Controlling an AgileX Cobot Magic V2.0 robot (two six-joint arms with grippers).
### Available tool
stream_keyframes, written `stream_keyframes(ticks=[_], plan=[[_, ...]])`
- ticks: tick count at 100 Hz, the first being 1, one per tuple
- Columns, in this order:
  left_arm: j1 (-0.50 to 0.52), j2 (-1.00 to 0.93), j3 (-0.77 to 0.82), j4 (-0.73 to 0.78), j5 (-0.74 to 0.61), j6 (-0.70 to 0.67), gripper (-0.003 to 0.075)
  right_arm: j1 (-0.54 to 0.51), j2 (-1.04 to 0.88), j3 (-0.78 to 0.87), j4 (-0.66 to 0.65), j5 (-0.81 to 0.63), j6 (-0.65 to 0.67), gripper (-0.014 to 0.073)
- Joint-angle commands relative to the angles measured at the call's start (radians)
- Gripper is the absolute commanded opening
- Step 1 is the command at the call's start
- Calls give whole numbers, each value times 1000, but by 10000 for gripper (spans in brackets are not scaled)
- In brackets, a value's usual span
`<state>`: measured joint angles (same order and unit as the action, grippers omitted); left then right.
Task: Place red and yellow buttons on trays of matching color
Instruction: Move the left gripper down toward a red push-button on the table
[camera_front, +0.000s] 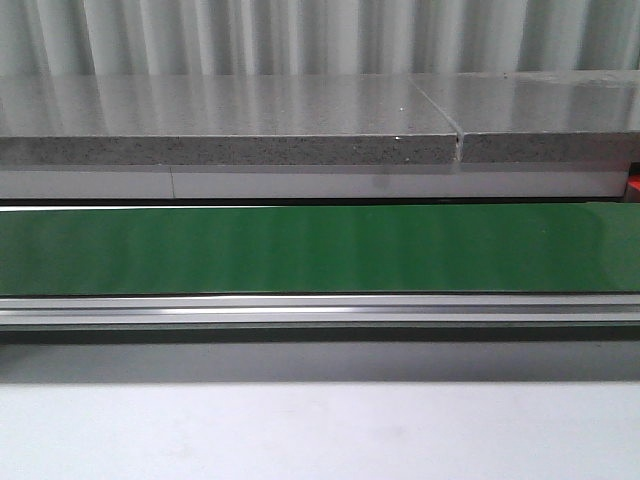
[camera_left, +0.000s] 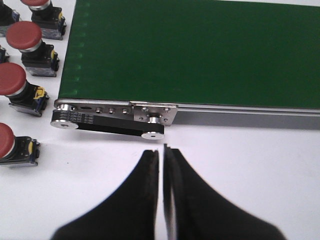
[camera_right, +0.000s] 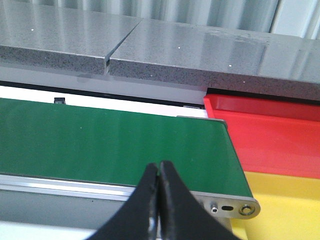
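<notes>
Red buttons (camera_left: 22, 57) standing in a row on the white surface beside the end of the green conveyor belt (camera_left: 200, 50), off to one side of the left gripper (camera_left: 163, 160) (the nearer one). Red tray (camera_right: 270, 137) and yellow tray (camera_right: 285, 205) by the belt's other end, near the right gripper (camera_right: 158, 172). Both grippers pressed together, holding nothing. No yellow button visible. No readable writing.

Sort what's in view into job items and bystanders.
Job items: red buttons, red tray, yellow tray, left gripper and right gripper, both shut and holding nothing.
Bystanders: green conveyor belt, grey stone slabs.
</notes>
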<state>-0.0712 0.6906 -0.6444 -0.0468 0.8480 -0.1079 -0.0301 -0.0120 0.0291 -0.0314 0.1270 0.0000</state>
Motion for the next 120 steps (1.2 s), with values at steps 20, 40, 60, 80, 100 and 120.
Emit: stream_keyframes(ticks=[20, 40, 60, 80, 100, 120], plan=[[4, 12, -36, -66, -27, -25, 498, 0, -12, -7, -11, -82, 0, -71], [4, 12, -27, -56, -3, -163, 683, 0, -12, -7, -11, -82, 0, -71], [58, 38, 18, 66, -3, -352, 655, 0, -12, -7, -11, -82, 0, -71], [200, 128, 48, 75, -3, -361, 655, 0, -12, -7, -11, -82, 0, -71], [348, 191, 48, 89, -44, -344, 655, 0, -12, -7, -11, -82, 0, -71], [432, 263, 48, 91, -89, -321, 655, 0, -12, -7, -11, -82, 0, -71]])
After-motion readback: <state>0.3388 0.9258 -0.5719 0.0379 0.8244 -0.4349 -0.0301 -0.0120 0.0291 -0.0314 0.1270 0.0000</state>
